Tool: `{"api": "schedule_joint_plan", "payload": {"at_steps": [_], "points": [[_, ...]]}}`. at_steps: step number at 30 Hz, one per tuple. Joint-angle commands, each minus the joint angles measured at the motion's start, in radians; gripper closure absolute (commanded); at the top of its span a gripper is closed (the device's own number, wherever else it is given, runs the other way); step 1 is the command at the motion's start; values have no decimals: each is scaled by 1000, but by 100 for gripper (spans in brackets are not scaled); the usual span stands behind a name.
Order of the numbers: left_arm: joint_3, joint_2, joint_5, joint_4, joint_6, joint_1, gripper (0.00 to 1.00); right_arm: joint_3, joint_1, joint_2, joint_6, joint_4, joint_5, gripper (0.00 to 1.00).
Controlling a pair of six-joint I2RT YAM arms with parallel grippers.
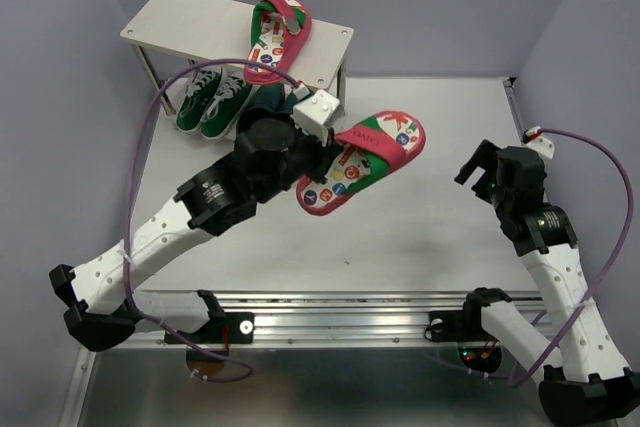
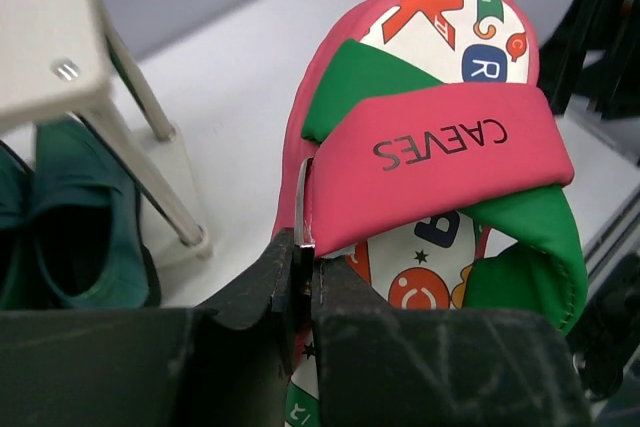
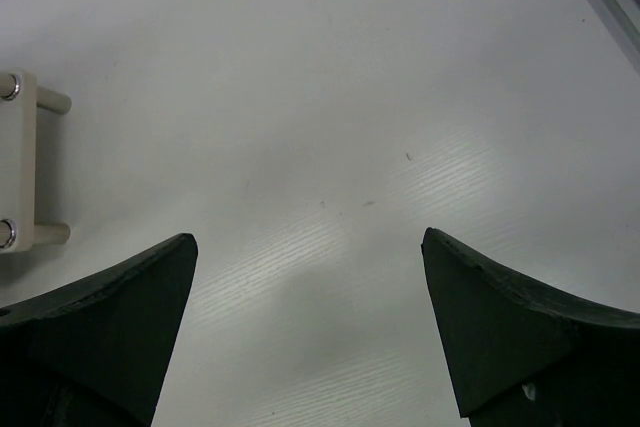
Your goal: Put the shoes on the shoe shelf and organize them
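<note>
- Surface: a white table (image 1: 430, 217) enclosed by pale lilac walls. The shoe shelf (image 1: 190, 22) stands ahead and to the left of the left gripper (image 2: 305, 267).
- Left gripper: the jaws are almost closed and pinch the thin side edge of the held flip-flop (image 2: 440, 147), right at the root of its strap. Nothing else is in the grip.
- Right gripper (image 3: 310, 287): the jaws are spread wide and hold nothing. It hangs over bare table, well off to the right of the left gripper.
- Location of the held flip-flop: it projects straight ahead of the left fingers with the footbed up. Its rear end is clear of the table.
- Orientation: the long axis runs away from the fingers, ahead and to the right. The short end past the strap, judged to be the toe, points away from the shelf.
- Hazard 1: an edge pinch far from the sole's middle can let the shoe pivot or slip during the carry.
- Hazard 2: swinging left to the shelf could strike the near shelf leg (image 2: 150, 172).
- Hazard 3: the placed flip-flop (image 1: 277, 39) lies askew on the top board. A careless set-down could knock it, or leave the second shoe overhanging the board end.
- Below the board, left of the hand: sneakers (image 1: 210, 102) and loafers (image 2: 70, 237).
</note>
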Motion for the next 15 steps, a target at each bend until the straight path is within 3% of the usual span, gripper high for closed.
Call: {"api": "schedule_joint_plan", "payload": {"at_steps": [1,4,6,15], "points": [[297,25,-102,-7,48,20,100,25,3,-33,10,48,62,0],[441,74,-191,-93,109,47,100,26,3,-31,6,47,48,0],[591,115,-226,-127,143,137,100,26,3,-30,12,47,33,0],[780,188,-240,-98,218,431,100,47,3,-16,-8,47,31,0]]}}
